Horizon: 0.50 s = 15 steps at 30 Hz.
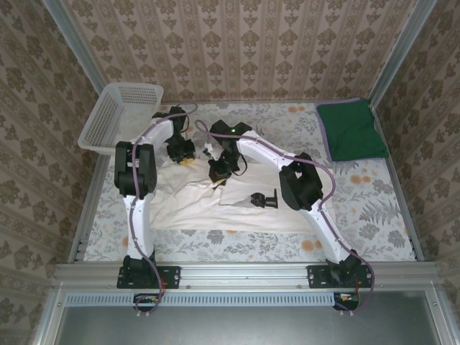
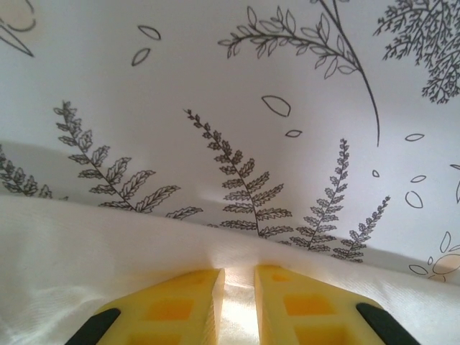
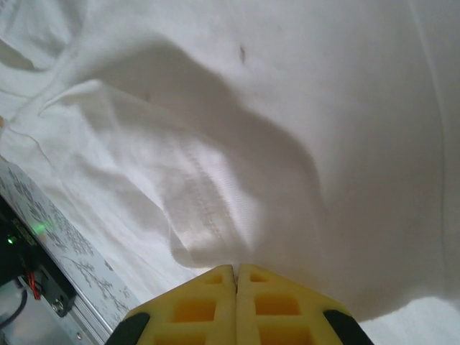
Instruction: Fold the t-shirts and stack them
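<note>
Top external: fern-print table cover (image 1: 374,208), damask wallpaper (image 1: 237,43) around, cream t-shirt (image 1: 194,208) centre.

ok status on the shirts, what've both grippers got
left gripper part open at cream shirt edge, right gripper shut on a fold of it. cream shirt spread mid-table, not folded yet; green shirt neat at far right. basket far left, clear of both.

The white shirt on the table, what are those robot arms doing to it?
Two robot arms are folding the cream-white t-shirt, which lies spread out on the table. The left tool is part open at the shirt's edge, not yet closed on the cloth. The right tool is shut on a raised fold of the same shirt. The dark green t-shirt lies already folded in the far right corner, and a white basket sits at the far left.
</note>
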{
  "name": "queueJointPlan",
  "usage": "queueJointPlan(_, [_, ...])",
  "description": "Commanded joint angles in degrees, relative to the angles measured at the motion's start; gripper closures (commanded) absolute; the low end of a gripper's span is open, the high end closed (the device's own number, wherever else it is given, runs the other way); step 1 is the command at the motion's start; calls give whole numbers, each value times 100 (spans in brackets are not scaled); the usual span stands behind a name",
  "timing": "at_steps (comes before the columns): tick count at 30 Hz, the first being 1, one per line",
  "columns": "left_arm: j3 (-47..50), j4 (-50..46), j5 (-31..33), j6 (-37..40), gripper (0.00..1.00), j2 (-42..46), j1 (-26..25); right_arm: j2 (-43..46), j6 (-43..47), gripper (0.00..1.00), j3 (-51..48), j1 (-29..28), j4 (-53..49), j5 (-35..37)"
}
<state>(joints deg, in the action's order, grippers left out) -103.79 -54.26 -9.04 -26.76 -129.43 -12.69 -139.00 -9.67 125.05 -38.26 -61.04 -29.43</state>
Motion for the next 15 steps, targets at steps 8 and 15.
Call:
queueJointPlan(8, [-124, -186, 278, 167, 79, -320, 91, 562, 334, 100, -705, 142, -119, -440])
queueJointPlan(15, [-172, -216, 330, 199, 78, -338, 91, 736, 211, 77, -1187, 304, 8, -210])
